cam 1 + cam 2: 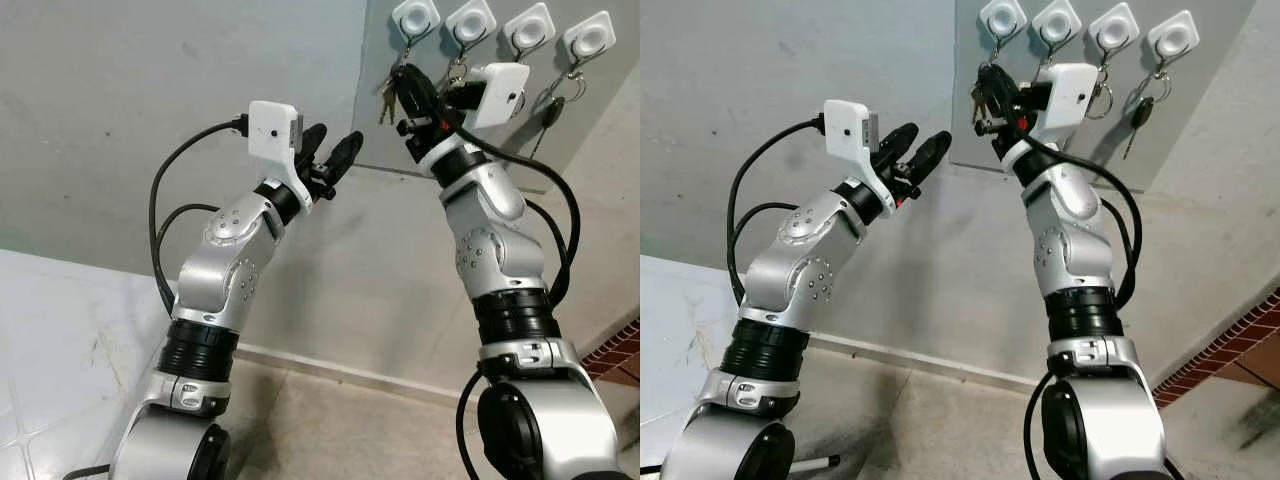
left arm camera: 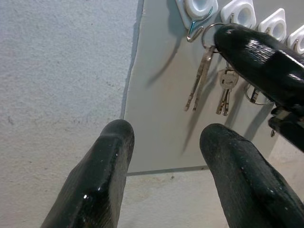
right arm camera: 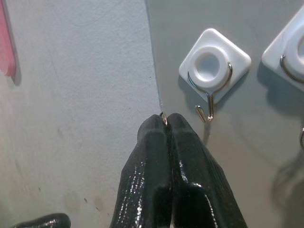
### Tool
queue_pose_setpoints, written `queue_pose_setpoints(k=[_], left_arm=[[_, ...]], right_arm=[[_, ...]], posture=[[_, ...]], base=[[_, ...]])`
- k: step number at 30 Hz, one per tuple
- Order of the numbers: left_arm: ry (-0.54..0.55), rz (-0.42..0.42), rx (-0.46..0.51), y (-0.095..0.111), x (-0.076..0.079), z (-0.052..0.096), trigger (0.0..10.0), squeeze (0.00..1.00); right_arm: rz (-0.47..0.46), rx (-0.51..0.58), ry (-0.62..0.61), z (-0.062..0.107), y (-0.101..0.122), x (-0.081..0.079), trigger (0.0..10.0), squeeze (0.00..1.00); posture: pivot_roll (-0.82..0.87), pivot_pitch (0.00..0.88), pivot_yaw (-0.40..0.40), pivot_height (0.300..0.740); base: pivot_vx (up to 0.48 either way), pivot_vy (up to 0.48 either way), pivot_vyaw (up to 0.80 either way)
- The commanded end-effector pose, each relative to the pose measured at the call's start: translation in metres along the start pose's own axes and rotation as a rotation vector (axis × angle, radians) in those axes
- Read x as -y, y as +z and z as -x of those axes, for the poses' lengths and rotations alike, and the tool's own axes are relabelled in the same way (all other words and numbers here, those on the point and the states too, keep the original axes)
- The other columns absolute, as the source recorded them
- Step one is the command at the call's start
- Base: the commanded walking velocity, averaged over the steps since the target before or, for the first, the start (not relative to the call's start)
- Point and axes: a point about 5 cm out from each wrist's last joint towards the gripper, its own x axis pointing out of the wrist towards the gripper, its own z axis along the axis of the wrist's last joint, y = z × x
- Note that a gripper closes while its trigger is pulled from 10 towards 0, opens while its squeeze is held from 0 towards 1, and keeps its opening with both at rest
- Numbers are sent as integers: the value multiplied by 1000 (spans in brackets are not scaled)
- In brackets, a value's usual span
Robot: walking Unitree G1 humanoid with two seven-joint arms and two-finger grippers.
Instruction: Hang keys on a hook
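Pinching a key ring (image 3: 163, 118), blades hidden, right gripper (image 3: 167, 124) jaws closed beside empty hook (image 3: 207, 107).

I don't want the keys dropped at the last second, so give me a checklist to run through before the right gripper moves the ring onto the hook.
1. Key ring pinched in the right gripper: ok, fingers shut, ring showing at the tips.
2. Keys hanging free below the ring: ok.
3. Leftmost hook empty: ok, nothing hangs on it.
4. Ring already over that hook: not ok, it sits beside and below the hook tip, apart from it.
5. Left gripper out of the way: ok, open, off to the robot's left of the grey panel.
6. Ring opening facing the hook tip: cannot tell.
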Motion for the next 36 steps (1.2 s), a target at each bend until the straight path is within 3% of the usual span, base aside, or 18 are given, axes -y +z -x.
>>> queue_pose_setpoints(k=[1, 15, 26, 36], left_arm=[[-34, -13, 20, 9, 7, -3, 10000, 0], [-42, -12, 21, 9, 9, -4, 10000, 0], [-41, -5, 21, 9, 9, -3, 10000, 0], [-39, -3, 23, 10, 9, -3, 10000, 0]], right_arm=[[-21, 36, -1, -5, 7, 0, 10000, 0], [-117, 65, -27, -18, 13, 6, 10000, 0], [-257, 89, -70, -22, 14, 13, 10000, 0], [-284, 86, -61, -24, 13, 13, 10000, 0]], posture=[[10, 108, -2, 740], [11, 111, -6, 740], [12, 117, -5, 740], [15, 119, -6, 740]], base=[[0, 0, 0], [0, 0, 0], [0, 0, 0], [0, 0, 0]])
